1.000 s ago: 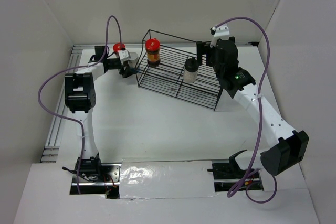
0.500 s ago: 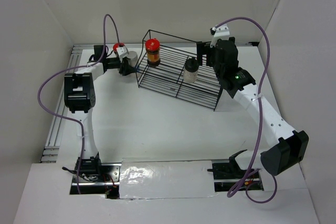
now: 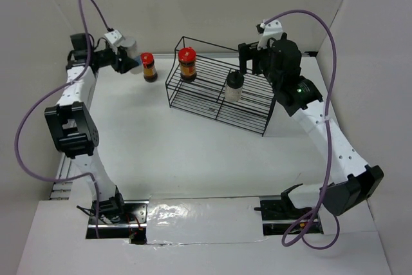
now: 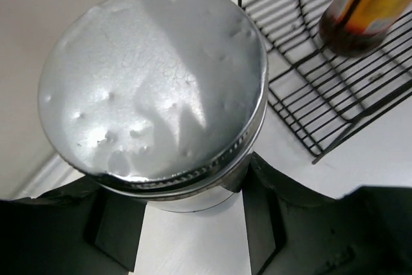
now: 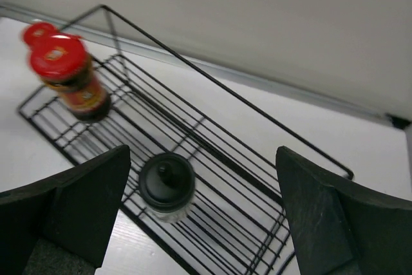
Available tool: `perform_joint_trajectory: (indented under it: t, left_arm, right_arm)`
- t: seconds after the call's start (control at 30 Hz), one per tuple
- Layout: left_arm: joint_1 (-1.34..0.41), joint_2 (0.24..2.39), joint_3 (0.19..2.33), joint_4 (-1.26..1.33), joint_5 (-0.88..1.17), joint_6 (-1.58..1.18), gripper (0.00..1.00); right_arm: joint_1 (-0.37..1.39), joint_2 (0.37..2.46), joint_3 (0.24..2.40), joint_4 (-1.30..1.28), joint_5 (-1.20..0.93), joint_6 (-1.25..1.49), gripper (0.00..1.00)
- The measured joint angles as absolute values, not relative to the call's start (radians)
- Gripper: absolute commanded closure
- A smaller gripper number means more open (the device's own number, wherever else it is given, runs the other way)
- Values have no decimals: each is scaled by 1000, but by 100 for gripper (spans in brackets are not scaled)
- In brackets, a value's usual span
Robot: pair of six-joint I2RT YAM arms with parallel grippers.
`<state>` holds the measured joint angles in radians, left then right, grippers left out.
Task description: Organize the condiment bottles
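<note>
Your left arm stretches far toward the back left corner, its gripper (image 3: 126, 60) clamped on the whitish jar (image 4: 154, 82). Your right arm reaches over the black wire rack (image 3: 219, 111), with the right gripper (image 3: 249, 62) hanging above it, jaws wide apart and holding nothing.

The left wrist view fills with the held jar's pale cap, a dark finger (image 4: 261, 223) pressed on each side. The top view also shows the jar in the gripper.

From above, one red-capped jar (image 3: 149, 67) stands on the surface just left of the rack. The other red-capped jar (image 3: 187, 64) and the black-capped clear jar (image 3: 234, 87) stand inside it.

The surface (image 3: 193, 152) is white, with plain white walls around it.
</note>
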<state>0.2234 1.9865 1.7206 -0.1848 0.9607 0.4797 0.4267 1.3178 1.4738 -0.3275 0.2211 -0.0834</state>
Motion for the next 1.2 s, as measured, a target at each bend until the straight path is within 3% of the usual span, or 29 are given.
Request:
perform_joint_trajectory:
  t: [0.23, 0.53, 1.03, 1.2]
  left_arm:
    - [245, 1866, 2037, -624, 1095, 718, 100]
    - [-60, 1702, 1954, -1026, 1169, 859, 100]
    - [-233, 1664, 1881, -1104, 1177, 859, 100]
    - [-252, 1634, 1875, -1109, 1184, 858, 100]
  right_arm:
    - [455, 1327, 1596, -366, -109, -143, 0]
    - [672, 1435, 1673, -372, -361, -176, 0]
    - [782, 1463, 1671, -346, -303, -138, 1]
    - [785, 1463, 1645, -327, -287, -124, 15]
